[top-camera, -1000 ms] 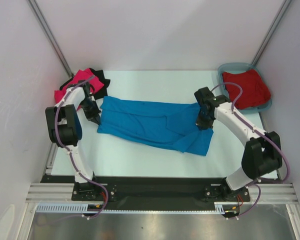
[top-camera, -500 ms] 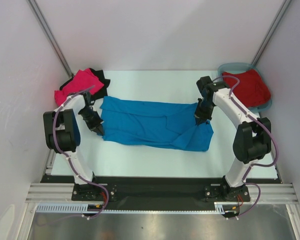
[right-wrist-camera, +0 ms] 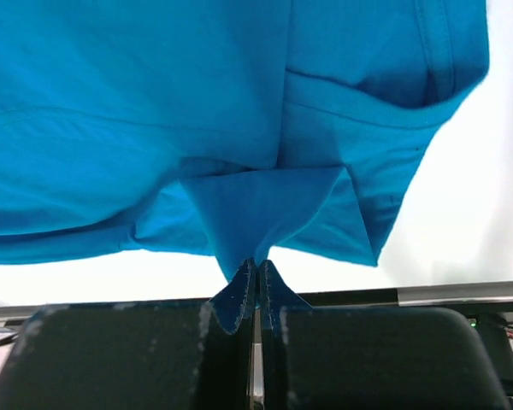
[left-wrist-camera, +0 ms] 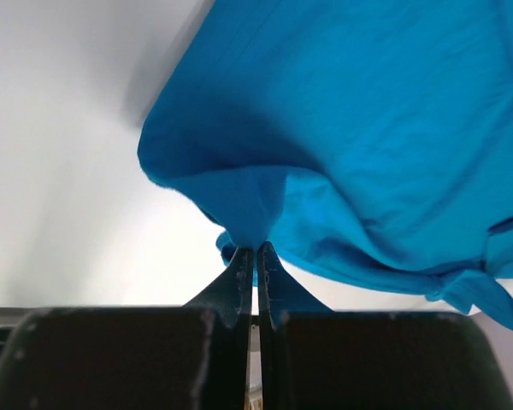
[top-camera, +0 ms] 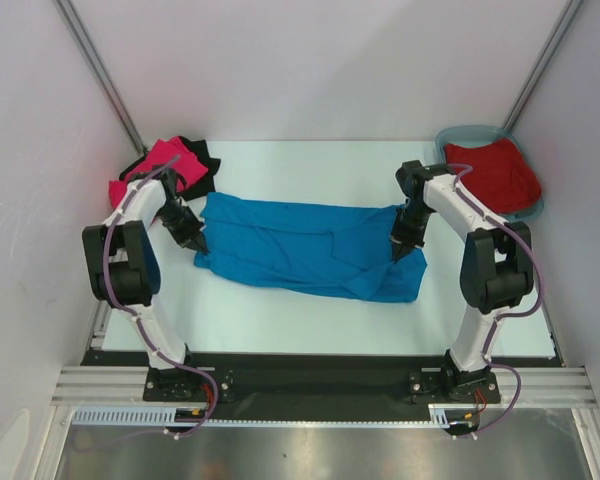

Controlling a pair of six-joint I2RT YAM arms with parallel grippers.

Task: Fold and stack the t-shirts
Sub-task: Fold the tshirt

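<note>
A bright blue t-shirt (top-camera: 305,250) lies stretched across the middle of the white table. My left gripper (top-camera: 198,246) is shut on its left edge, the cloth (left-wrist-camera: 342,154) pinched up between the fingertips in the left wrist view. At the shirt's right end my right gripper (top-camera: 399,252) is shut on a fold of the same blue cloth (right-wrist-camera: 239,128). A hot pink t-shirt (top-camera: 160,165) lies bunched on a black t-shirt (top-camera: 202,165) at the back left. The dark red t-shirt (top-camera: 495,175) sits in the tub.
The teal plastic tub (top-camera: 455,136) stands at the back right corner. A black rail (top-camera: 310,375) runs along the near edge between the arm bases. White walls close in the back and both sides.
Both grippers stay shut on the blue shirt. The left gripper rose slightly; the right sank a little, and its arm swung upright. The shirt is pulled a bit tauter.
</note>
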